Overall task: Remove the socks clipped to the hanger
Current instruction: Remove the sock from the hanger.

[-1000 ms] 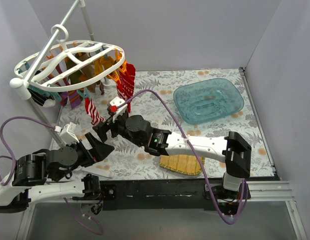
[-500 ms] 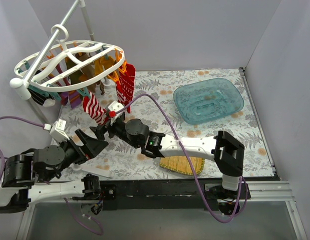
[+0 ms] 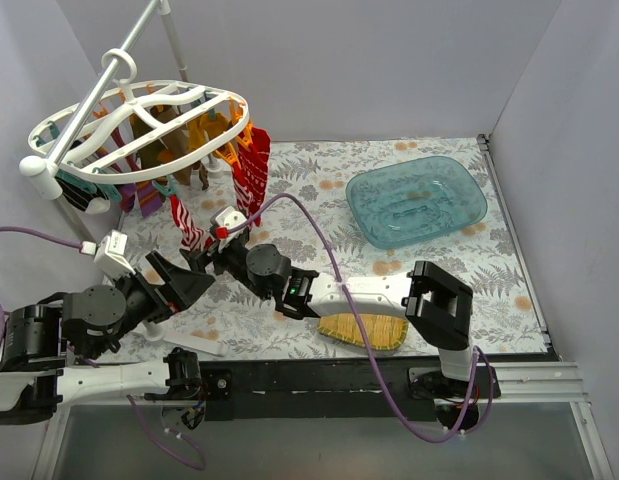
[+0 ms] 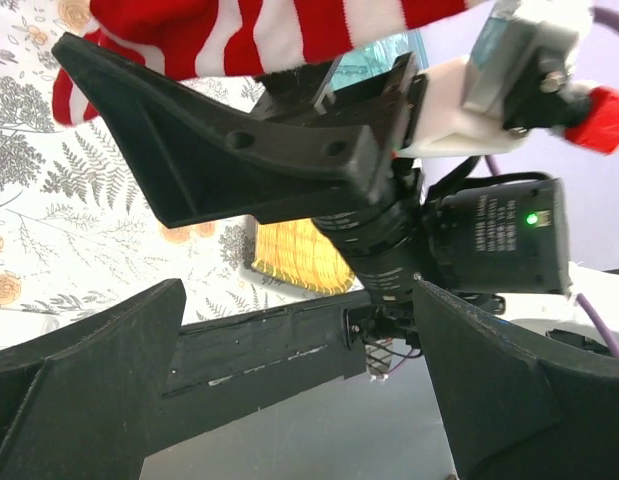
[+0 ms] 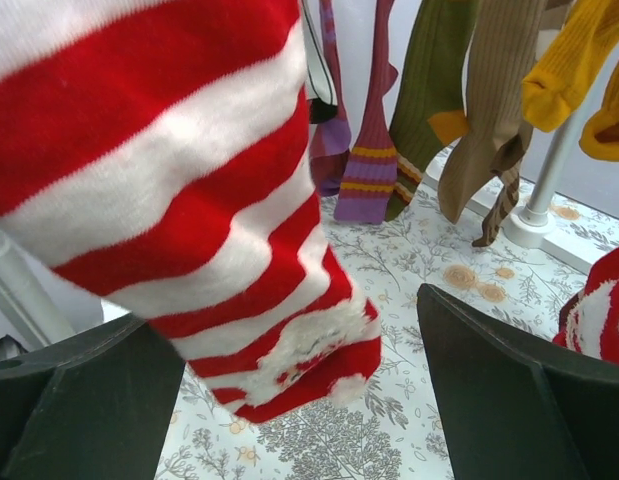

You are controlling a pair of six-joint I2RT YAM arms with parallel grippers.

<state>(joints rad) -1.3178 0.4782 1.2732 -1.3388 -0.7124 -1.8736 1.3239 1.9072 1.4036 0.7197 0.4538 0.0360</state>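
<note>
Claws, two, agape: left claw (image 3: 184,274), right claw (image 3: 206,257); striped sock (image 3: 185,222), one.

The top camera looks down on the hanger (image 3: 139,118); both wrist cameras sit below the hanger, very close to one red-and-white striped sock (image 5: 179,200), shared by all views

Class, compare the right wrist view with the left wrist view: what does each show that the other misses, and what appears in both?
Only the right wrist view: the purple sock, olive sock and orange sock hanging behind. Only the left wrist view: the yellow woven mat and the right arm's housing with a green light. Both: the red-and-white striped sock and the floral table cover.
</note>
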